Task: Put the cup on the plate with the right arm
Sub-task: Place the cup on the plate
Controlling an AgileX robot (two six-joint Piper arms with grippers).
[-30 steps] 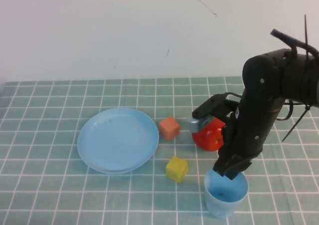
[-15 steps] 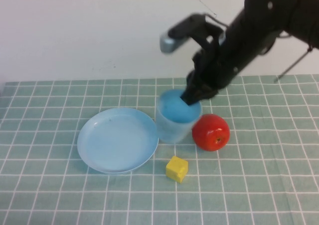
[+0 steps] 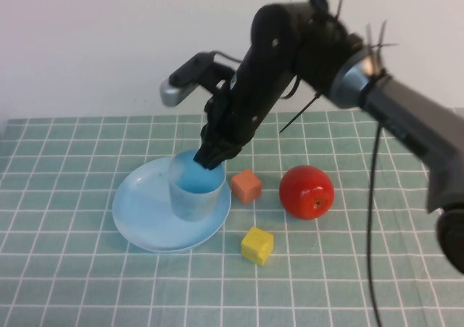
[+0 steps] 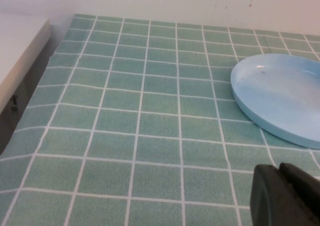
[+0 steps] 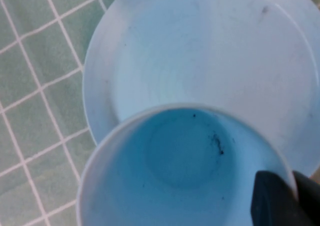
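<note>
The light blue cup (image 3: pixel 194 191) stands upright over the right part of the light blue plate (image 3: pixel 142 209); I cannot tell if it touches it. My right gripper (image 3: pixel 211 159) is shut on the cup's far rim, one finger inside and one outside. In the right wrist view the cup (image 5: pixel 180 161) fills the lower part, the plate (image 5: pixel 210 50) lies beneath it, and the right gripper (image 5: pixel 292 196) pinches the rim. My left gripper (image 4: pixel 280 186) is shut and empty, near the table's front edge, well away from the plate (image 4: pixel 280 93).
An orange cube (image 3: pixel 246 186) lies just right of the plate. A red apple (image 3: pixel 307 191) sits further right. A yellow cube (image 3: pixel 257 245) lies in front of them. The green checked cloth (image 3: pixel 72 269) covers the table. A white wall stands behind.
My right gripper took the cup at the front right, lifted it, carried it left past the apple and lowered it over the plate. The orange cube shows again.
</note>
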